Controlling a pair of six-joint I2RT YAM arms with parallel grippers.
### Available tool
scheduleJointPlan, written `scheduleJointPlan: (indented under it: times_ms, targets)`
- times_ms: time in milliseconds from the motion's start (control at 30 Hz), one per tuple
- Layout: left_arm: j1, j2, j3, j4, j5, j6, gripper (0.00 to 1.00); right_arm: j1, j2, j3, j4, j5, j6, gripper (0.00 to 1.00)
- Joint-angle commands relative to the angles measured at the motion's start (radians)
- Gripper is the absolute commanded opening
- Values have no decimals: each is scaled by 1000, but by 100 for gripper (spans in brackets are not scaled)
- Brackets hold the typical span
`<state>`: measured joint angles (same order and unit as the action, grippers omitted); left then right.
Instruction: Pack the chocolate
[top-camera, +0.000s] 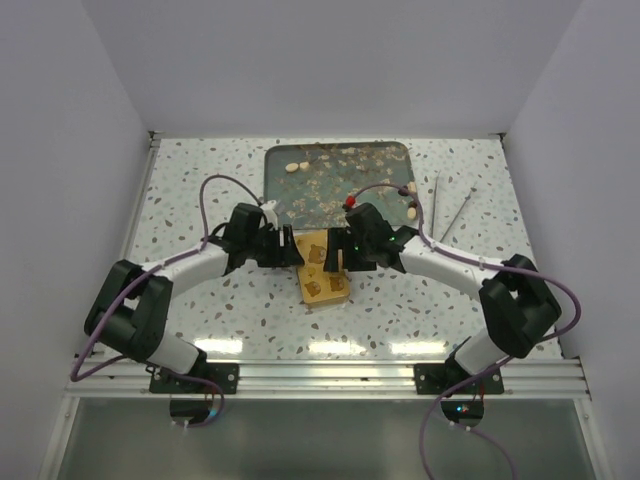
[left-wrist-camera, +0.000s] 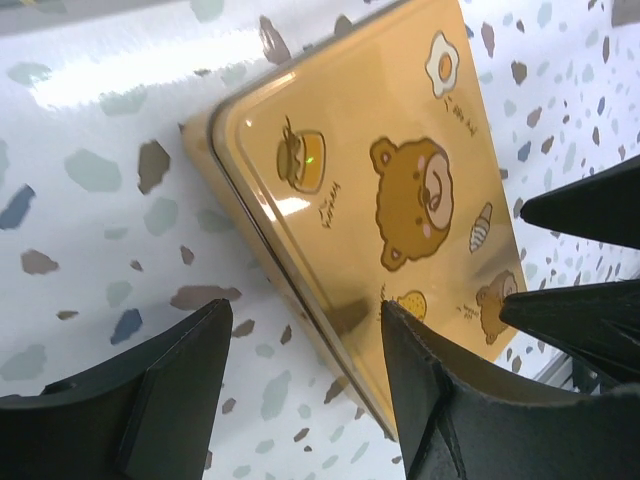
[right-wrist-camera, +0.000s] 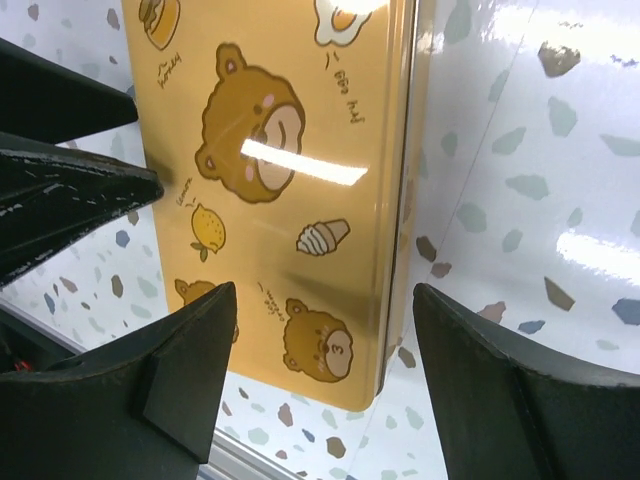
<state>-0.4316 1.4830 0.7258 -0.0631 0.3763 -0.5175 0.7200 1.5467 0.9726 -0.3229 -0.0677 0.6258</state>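
The gold tin (top-camera: 325, 288) with bear prints lies on the white table in front of the teal tray (top-camera: 335, 175), and its lid is on. It fills the left wrist view (left-wrist-camera: 400, 190) and the right wrist view (right-wrist-camera: 290, 180). A few cream chocolate lumps (top-camera: 293, 167) lie on the tray, with more at its right edge (top-camera: 412, 199). Dark lumps cannot be told apart from the tray's print. My left gripper (top-camera: 297, 255) (left-wrist-camera: 305, 340) is open over the tin's left edge. My right gripper (top-camera: 334, 258) (right-wrist-camera: 325, 330) is open over its right edge. Both are empty.
Two thin metal rods (top-camera: 450, 212) lie on the table right of the tray. The right gripper's fingers (left-wrist-camera: 580, 210) show in the left wrist view, and the left gripper's fingers (right-wrist-camera: 70, 190) show in the right wrist view. White walls enclose the table.
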Motion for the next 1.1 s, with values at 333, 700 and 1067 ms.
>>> scheduleJointPlan:
  times_ms: [333, 700, 1067]
  targets:
    - [21, 92, 61, -18, -22, 53, 66, -24, 105, 51, -7, 8, -52, 75]
    - [21, 115, 69, 5, -8, 60, 66, -18, 50, -43, 5, -10, -12, 75]
    - [21, 141, 101, 78, 59, 57, 66, 42, 35, -63, 45, -46, 52, 74]
